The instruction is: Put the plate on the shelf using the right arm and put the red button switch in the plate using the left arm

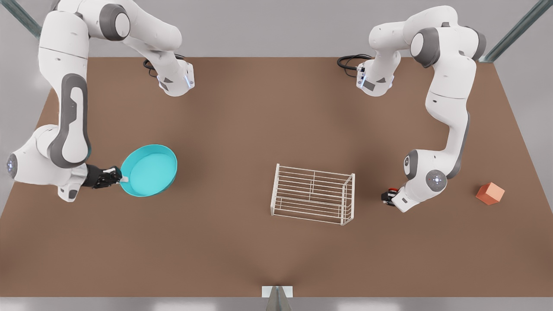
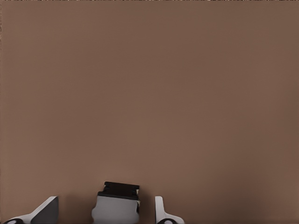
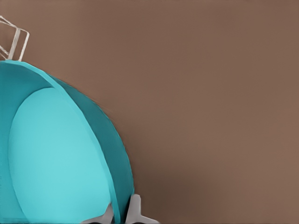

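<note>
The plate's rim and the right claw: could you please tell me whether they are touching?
Touching. The right wrist view shows the right claw with its fingers pinching the plate rim between them.

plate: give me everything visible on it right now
The plate is a round turquoise shallow dish with a raised rim, smooth and plain, nothing in it. The right gripper pinches its rim at the front view's left; the right wrist view shows fingers on both sides of the rim. It looks tilted, well apart from the shelf.

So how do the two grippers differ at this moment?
The right gripper is shut on the plate rim, holding it tilted, off toward the front view's left of the shelf. The left gripper has the red button switch between its fingers, near the table. Both are low.
</note>
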Robot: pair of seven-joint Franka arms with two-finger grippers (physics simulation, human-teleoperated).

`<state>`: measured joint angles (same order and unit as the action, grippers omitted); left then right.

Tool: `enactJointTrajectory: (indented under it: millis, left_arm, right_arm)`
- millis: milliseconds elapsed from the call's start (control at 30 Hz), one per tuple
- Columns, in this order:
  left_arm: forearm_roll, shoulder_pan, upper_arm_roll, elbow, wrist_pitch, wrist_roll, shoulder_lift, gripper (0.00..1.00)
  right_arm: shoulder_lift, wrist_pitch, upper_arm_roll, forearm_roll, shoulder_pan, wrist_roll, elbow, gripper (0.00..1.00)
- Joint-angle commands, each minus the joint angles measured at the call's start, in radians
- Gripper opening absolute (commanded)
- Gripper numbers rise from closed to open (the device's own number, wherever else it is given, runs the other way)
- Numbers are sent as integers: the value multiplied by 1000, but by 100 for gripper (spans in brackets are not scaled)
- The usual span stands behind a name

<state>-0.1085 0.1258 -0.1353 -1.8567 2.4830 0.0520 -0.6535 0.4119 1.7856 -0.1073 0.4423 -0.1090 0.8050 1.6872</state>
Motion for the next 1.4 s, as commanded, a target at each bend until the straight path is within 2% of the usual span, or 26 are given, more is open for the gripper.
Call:
enactJointTrajectory:
  millis: [0, 400, 567, 800, 1100, 1133, 1167, 1200, 1233, 1367]
  left_arm:
    - [-2, 0, 0, 1, 1, -6, 2, 100]
    - [-2, -3, 0, -1, 1, -17, 0, 100]
    - [-2, -3, 0, 1, 1, -18, -5, 100]
    - [-2, -5, 0, -9, 1, -20, -3, 100]
    - [-2, -5, 0, -30, 2, -21, 5, 100]
    - [-2, -5, 0, -30, 2, -35, 5, 95]
    - [-2, -5, 0, -30, 2, -37, 6, 86]
    - [0, -6, 0, -30, 2, -37, 6, 73]
    - [0, -5, 0, -30, 2, -37, 6, 64]
    - [-2, -6, 0, -30, 1, -35, 8, 47]
  right_arm:
    - [-4, -52, 1, 15, 51, -39, -18, 25]
    - [5, -167, 1, 16, 359, -466, -267, 25]
    - [76, -169, 3, 16, 436, -681, -343, 25]
    - [208, -152, 9, 133, 511, -875, -491, 25]
    - [312, 93, 8, 237, 626, -1076, -554, 25]
    - [317, 130, 8, 237, 631, -1103, -555, 25]
    - [334, 144, 11, 266, 643, -1116, -570, 25]
    - [341, 169, 12, 269, 650, -1133, -580, 25]
    - [354, 190, 11, 271, 658, -1147, -581, 25]
    - [407, 270, 8, 294, 690, -1184, -612, 25]
